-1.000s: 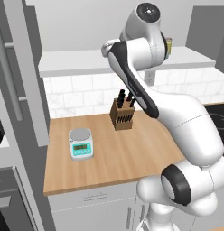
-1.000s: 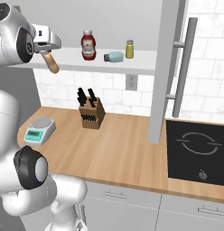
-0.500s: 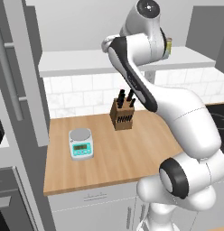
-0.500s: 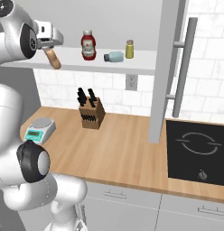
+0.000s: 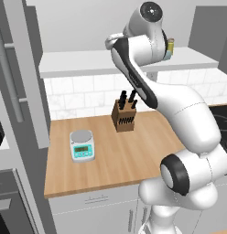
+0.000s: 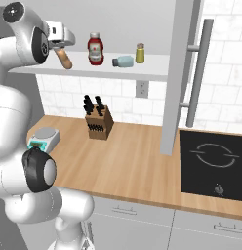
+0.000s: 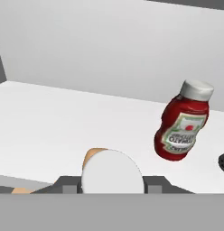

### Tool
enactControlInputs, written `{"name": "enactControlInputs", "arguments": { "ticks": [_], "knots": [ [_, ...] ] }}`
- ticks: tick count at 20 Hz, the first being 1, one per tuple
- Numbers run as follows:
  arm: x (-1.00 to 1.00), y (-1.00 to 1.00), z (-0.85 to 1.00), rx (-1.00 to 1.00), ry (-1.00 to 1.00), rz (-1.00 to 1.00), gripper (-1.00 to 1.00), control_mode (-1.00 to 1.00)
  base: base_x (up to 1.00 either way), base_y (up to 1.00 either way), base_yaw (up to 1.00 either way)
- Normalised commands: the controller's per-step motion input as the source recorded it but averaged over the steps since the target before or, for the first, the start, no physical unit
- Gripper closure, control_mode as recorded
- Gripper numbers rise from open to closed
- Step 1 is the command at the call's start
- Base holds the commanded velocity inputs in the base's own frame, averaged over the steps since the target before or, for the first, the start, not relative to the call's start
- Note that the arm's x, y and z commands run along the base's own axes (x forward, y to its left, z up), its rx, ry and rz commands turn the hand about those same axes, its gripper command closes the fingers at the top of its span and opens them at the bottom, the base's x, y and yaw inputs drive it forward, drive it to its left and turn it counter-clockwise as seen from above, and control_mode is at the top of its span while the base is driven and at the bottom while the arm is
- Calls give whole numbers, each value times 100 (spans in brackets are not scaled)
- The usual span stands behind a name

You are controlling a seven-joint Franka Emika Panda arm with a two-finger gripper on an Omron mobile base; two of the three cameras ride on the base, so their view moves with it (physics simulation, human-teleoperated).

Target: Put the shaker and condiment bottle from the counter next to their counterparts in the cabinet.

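Your gripper (image 6: 64, 54) is raised to the cabinet (image 6: 157, 73) shelf, at its left end, jaws clamped on the condiment bottle (image 6: 66, 59). In the right base view the bottle hangs tilted below the hand, tan end lowest, at the shelf's front edge. In the hand view you see its pale round end (image 7: 113, 172) close up between the fingers, with the white shelf board beyond.

On the shelf, to the right of the gripper, the ketchup bottle (image 6: 95, 49) stands upright. Further right the blue-grey shaker (image 6: 123, 61) lies on its side, just beside the upright yellow shaker (image 6: 140, 53).

In the hand view the ketchup bottle (image 7: 182, 122) sits ahead and to the right, apart from the held bottle.

Below, the worktop (image 6: 132, 166) carries a knife block (image 6: 98, 123) near the wall and a kitchen scale (image 6: 44, 138) to its left. A black cooktop (image 6: 213, 158) lies at the right.
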Motion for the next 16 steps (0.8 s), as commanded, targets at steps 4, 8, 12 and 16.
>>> {"name": "enactControlInputs", "arguments": {
  "ticks": [4,8,12,16],
  "knots": [
    [22,-15,0,0,-8,0,100,-100,0,0,0],
    [23,-13,0,0,-6,0,100,-100,0,0,0],
    [29,-12,0,0,-3,0,100,-100,0,0,0],
    [34,-8,0,0,0,0,100,-100,0,0,0]
  ]
}}
